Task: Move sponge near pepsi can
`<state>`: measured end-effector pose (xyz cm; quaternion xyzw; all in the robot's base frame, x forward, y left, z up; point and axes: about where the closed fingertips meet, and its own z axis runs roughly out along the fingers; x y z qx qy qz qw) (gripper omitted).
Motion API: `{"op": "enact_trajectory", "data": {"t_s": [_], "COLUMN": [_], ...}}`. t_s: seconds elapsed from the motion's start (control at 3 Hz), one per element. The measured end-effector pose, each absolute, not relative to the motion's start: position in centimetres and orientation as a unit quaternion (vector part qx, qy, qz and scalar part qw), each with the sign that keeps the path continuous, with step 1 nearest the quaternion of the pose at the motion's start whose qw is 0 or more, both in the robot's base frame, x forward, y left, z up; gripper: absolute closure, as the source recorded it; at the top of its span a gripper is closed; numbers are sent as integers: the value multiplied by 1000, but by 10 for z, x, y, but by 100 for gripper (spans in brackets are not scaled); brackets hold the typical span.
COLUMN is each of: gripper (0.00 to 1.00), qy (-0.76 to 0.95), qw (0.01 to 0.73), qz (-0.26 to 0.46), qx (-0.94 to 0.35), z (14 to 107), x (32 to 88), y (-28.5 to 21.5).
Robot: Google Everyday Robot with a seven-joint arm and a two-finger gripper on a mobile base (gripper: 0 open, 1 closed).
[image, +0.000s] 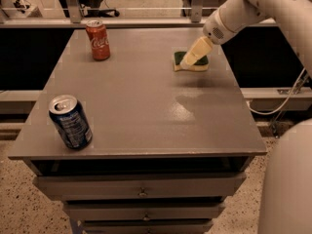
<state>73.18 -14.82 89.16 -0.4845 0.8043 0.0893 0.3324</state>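
The sponge (195, 64), dark green on top with a pale yellow base, lies on the grey table (141, 106) at the back right. The gripper (187, 62) reaches in from the upper right on a white arm, and its cream-coloured tip is over the sponge's left half. The pepsi can (70, 122), dark blue with a silver top, stands near the table's front left corner, far from the sponge.
A red Coca-Cola can (98, 41) stands at the back left of the table. Drawers (141, 189) sit below the tabletop. A rail and chair legs lie behind the table. A white robot part (287, 189) fills the lower right.
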Motion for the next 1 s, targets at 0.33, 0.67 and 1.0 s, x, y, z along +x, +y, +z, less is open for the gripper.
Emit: {"op": "enact_trajectory", "data": {"t_s": [0.33, 0.67, 1.0], "gripper": [0, 0, 18], "qy": [819, 831, 840], "qw": [313, 295, 279], "qz": [91, 91, 88], "qx": [-473, -464, -457], "z": [870, 851, 837], "x": [746, 750, 750], "y": [-144, -145, -150]}}
